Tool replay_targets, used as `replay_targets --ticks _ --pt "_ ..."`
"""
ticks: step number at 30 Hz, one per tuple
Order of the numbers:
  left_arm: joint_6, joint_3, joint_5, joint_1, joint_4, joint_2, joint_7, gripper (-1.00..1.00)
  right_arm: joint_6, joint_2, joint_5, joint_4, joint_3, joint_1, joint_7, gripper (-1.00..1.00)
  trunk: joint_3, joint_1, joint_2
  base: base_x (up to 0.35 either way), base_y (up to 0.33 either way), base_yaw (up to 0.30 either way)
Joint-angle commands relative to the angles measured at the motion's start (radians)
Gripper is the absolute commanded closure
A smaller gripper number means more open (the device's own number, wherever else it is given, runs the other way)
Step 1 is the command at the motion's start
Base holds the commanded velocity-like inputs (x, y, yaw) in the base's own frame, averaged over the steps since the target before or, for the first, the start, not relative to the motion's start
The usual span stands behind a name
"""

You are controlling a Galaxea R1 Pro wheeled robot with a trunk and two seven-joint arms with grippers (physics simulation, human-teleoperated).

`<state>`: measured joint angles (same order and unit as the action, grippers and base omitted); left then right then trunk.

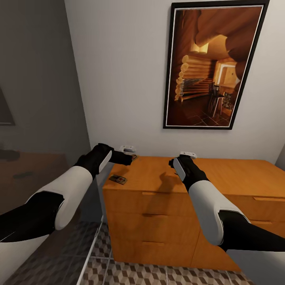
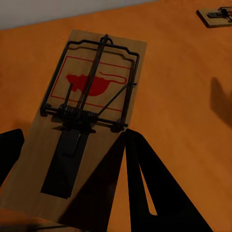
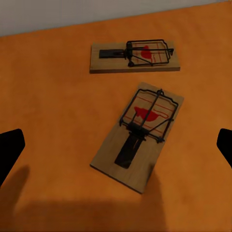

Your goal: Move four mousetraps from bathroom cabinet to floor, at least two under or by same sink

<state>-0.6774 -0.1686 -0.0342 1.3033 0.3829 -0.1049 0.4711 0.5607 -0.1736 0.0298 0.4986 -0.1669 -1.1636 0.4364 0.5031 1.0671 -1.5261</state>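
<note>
The orange-brown cabinet (image 1: 221,178) stands against the white wall. One mousetrap (image 1: 118,179) lies on its top near the front left corner. My left gripper (image 1: 128,152) hovers over the back left of the top, open, its dark fingers (image 2: 154,193) straddling another mousetrap (image 2: 87,111) that lies flat just below; a further trap (image 2: 215,15) lies beyond. My right gripper (image 1: 188,155) hangs open above the middle back of the top, over two mousetraps (image 3: 137,137) (image 3: 135,57) lying one behind the other. The bathroom floor (image 1: 158,273) shows below the cabinet. The bathroom sink is out of view.
A large framed picture (image 1: 211,65) hangs on the wall above the cabinet. A grey wall (image 1: 39,79) closes the left side, with a narrow gap between it and the cabinet's left end. The right half of the cabinet top is bare wood.
</note>
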Motion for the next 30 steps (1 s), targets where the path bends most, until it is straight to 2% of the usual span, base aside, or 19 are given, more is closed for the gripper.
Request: replay_targets --ticks 1,11,20,30 --pt "-0.001 -0.003 -0.007 0.001 0.001 0.0 0.005 1.0 0.002 -0.001 0.003 0.001 -0.004 -0.001 0.004 -1.0 0.001 0.0 -0.001 0.007 0.0 0.0" --pt "0.004 -0.003 -0.005 0.001 -0.003 0.001 0.001 1.0 -0.003 -0.001 0.004 0.0 -0.013 -0.001 0.004 -1.0 0.001 0.0 -0.001 0.006 0.0 0.0" --pt "0.005 -0.003 -0.003 0.001 -0.004 0.002 0.003 1.0 -0.006 -0.001 0.002 0.002 -0.064 -0.001 0.0 -1.0 0.001 0.0 -0.001 0.126 0.0 0.0" --pt "0.007 -0.003 -0.004 0.001 -0.005 0.002 0.003 1.0 -0.008 -0.001 0.001 0.016 -0.064 -0.001 -0.006 -1.0 0.001 0.0 -0.001 0.017 0.0 0.0"
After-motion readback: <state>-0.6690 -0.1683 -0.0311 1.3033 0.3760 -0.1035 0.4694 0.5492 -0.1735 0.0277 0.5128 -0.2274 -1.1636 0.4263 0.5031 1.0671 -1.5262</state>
